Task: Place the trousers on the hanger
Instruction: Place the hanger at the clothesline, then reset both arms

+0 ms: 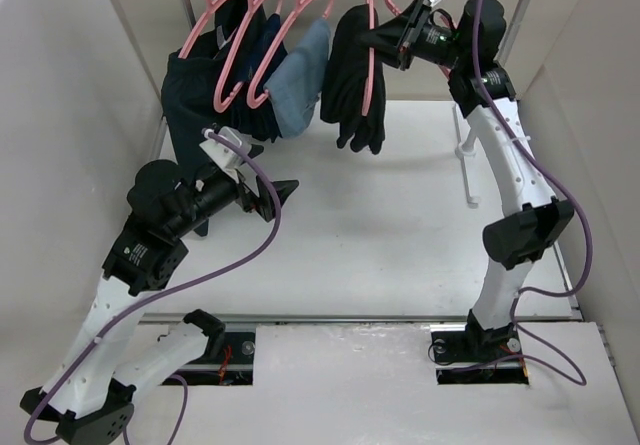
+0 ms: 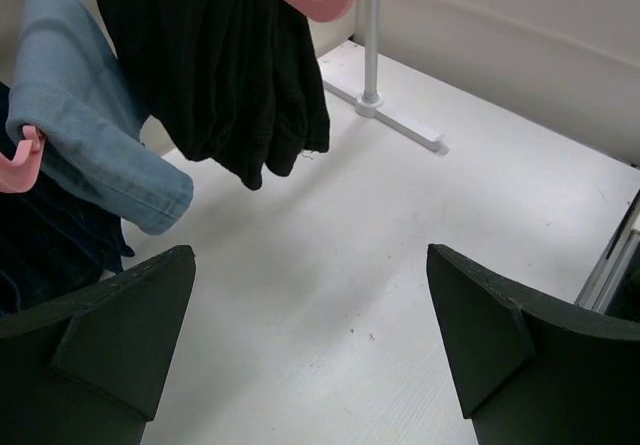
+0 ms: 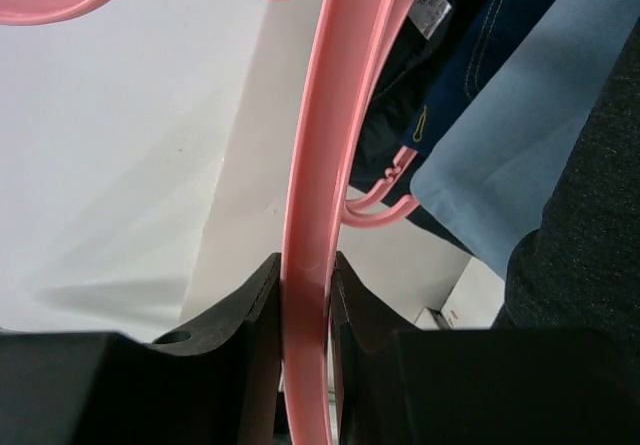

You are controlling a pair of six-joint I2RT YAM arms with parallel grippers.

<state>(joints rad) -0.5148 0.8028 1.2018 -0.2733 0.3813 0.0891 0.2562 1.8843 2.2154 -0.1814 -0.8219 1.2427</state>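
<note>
I had the right gripper (image 3: 305,285) pinched on the far hanger (image 3: 312,165), trousers (image 1: 350,70) hanging down it; the left gripper (image 2: 310,325) gaped empty, near left.

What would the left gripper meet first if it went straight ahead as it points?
Probably the hanging black trousers: the open left gripper aims towards them. Depth is unclear.
</note>
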